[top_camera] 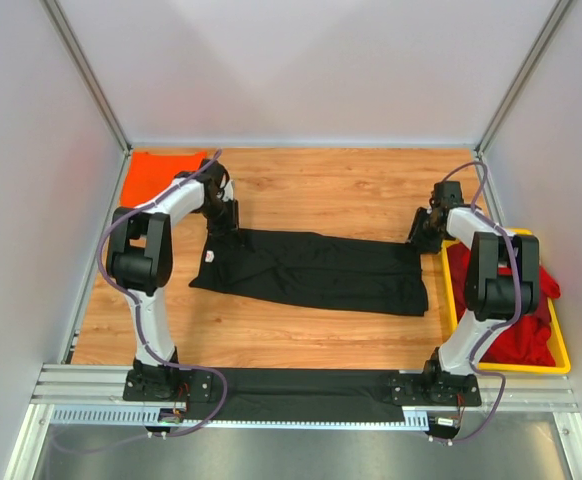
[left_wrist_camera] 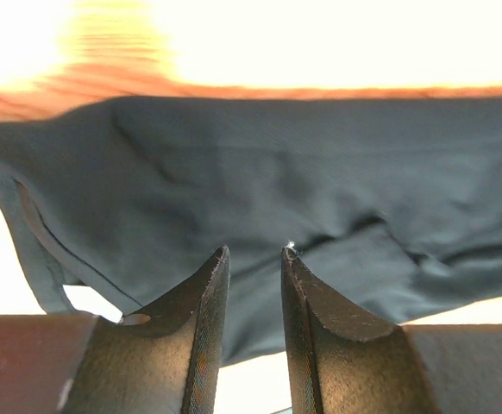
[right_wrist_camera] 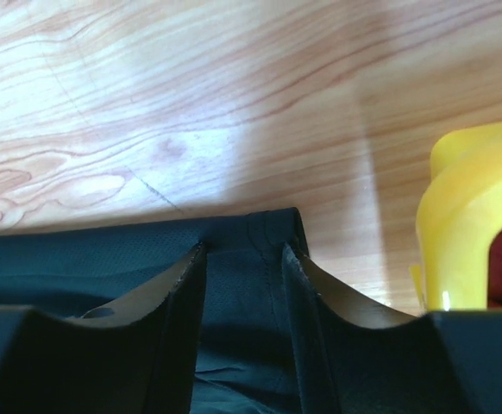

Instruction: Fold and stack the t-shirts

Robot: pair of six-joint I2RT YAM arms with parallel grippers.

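The right gripper (right_wrist_camera: 244, 246) stands with its fingers parted. The hemmed corner of the soft black cloth t-shirt (right_wrist_camera: 70, 263) lies loose between them, not pinched. The risk here is a snag: if the gripper lifts away at a slant, a finger could catch the hem and drag the corner along, spoiling the fold. Just beside it on the right is the rim of the yellow plastic tray (right_wrist_camera: 467, 224). A wide swing of that arm could knock the tray or hook the red cloth t-shirts (top_camera: 516, 335) heaped in it.

The left gripper (left_wrist_camera: 255, 252) sits at the other end of the shirt with its fingers narrowly apart; I cannot tell whether cloth is caught between them. If it has hold and pulls while the right end is free, the long band would likely slide across the light wooden surface (top_camera: 321, 185) instead of folding. The shirt lies stretched across the middle of the surface between the two arms. The bright orange cloth t-shirt (top_camera: 161, 172) lies in the far left corner, near the left arm, which could brush it.
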